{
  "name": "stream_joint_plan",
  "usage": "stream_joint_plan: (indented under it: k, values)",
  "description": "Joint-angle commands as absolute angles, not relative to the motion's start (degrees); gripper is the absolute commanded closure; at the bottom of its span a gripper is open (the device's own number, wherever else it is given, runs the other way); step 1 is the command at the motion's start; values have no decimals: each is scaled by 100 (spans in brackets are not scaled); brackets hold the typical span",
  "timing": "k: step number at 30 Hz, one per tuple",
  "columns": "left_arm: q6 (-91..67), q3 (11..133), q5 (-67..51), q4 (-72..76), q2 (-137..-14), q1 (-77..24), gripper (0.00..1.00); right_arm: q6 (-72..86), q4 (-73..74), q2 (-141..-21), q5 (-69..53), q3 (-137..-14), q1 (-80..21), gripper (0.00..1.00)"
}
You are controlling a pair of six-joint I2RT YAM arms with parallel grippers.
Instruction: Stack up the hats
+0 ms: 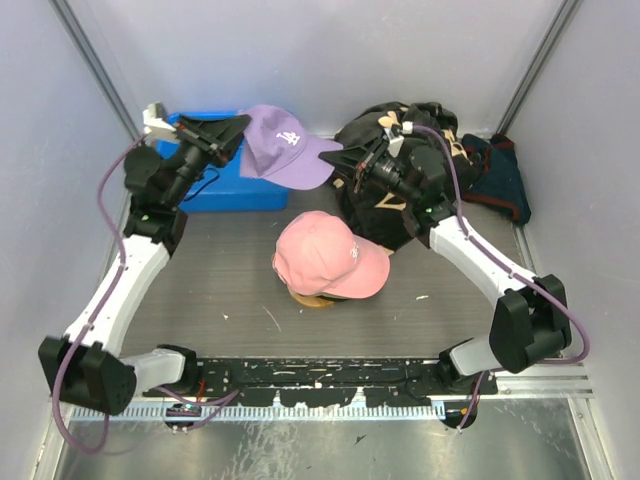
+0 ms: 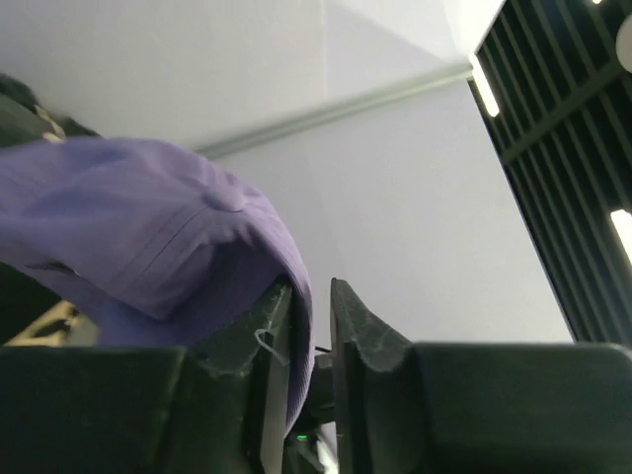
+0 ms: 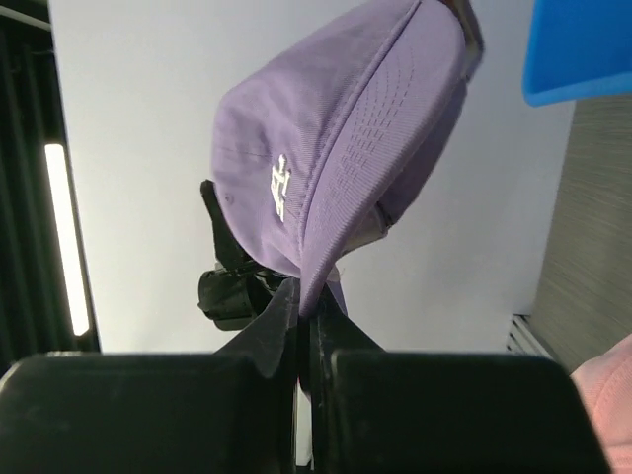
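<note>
Lavender cap (image 1: pixel 283 147): white "LA" monogram, held aloft, upper centre. Right jaws pinched shut on brim edge; left jaws narrowly parted around rear fabric. Pink cap (image 1: pixel 325 255): centre, logo unreadable. Bench (image 1: pixel 205 290): bare surface lower left.

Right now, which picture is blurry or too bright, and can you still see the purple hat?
Top external view: evenly lit and sharp, the purple hat clear. Left wrist view: hat close and a bit soft, the left gripper's fingers dark, ceiling light strips glaring at right. Right wrist view: hat sharp, logo readable, one bright light strip at left.
</note>
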State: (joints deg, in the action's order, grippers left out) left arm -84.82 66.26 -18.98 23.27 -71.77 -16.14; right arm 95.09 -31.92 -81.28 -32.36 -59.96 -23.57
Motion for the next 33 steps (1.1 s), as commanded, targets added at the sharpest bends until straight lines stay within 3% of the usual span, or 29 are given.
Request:
stream_joint_plan:
  k: [1, 2, 6, 12, 17, 23, 33]
  values:
    - [-7742, 6169, -1901, 1542, -6165, -924, 61, 8468, -1763, -7950, -3552, -7126, -2346, 99]
    - [-7590, 6102, -1880, 1245, -5991, -771, 51, 8290, -1415, -8002, -3608, -7355, -2333, 99]
    - [-6700, 6050, -1746, 55, -5485, -370, 35, 7915, -455, -8300, -3822, -8069, -2286, 99]
    - [-5468, 6240, -860, -2079, -5198, -369, 27, 6955, 1251, -8743, -3854, -9216, -2280, 99]
    - [-5225, 5630, -712, -2619, -5075, -416, 28, 6729, 1579, -8751, -3896, -9329, -2248, 99]
    - [-5221, 4568, -1085, -2833, -4700, -563, 40, 6517, 1954, -8540, -4062, -9125, -2042, 99]
    - [-5079, 3291, -3410, -1280, -5717, -600, 51, 6348, 2359, -8244, -4109, -8980, -2021, 99]
